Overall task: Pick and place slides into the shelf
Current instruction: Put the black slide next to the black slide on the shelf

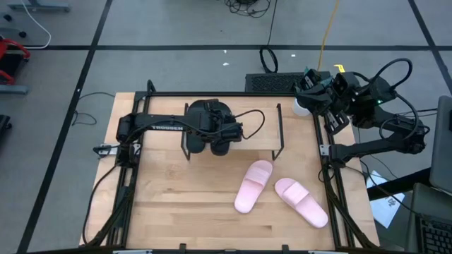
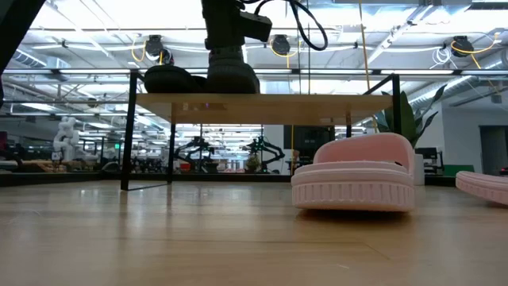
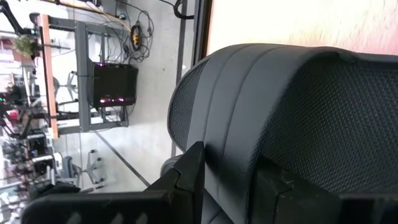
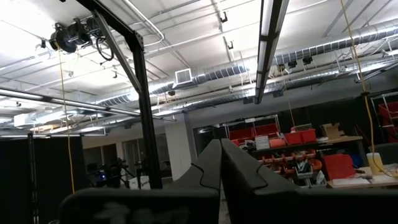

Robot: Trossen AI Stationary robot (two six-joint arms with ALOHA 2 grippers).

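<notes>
The shelf (image 2: 317,103) is a low rack with a light plank top on black wire legs, standing at the table's far middle (image 1: 261,130). Two black slides are on its top: one (image 2: 168,79) rests there untouched on its sole, the other (image 2: 234,79) sits under my left gripper (image 2: 230,48), which is shut on it. Two pale pink slides (image 1: 253,185) (image 1: 301,202) lie sole-down on the table in front of the shelf, toward the right. My right gripper (image 4: 221,165) is shut, parked off the table's far right corner (image 1: 314,88) and pointing up. My left gripper (image 3: 227,171) pinches the black slide's wide strap (image 3: 230,124) between its two fingers, one finger (image 3: 186,177) on each side of the strap. It comes from above, pointing down. The slide's sole (image 2: 234,87) sits level on the shelf's plank top.
The black frame rails (image 1: 328,176) run along the table's left and right edges. The pink slide (image 2: 353,171) nearest the low camera stands in front of the shelf's right half. Bare wood lies at the table's near left (image 1: 169,204).
</notes>
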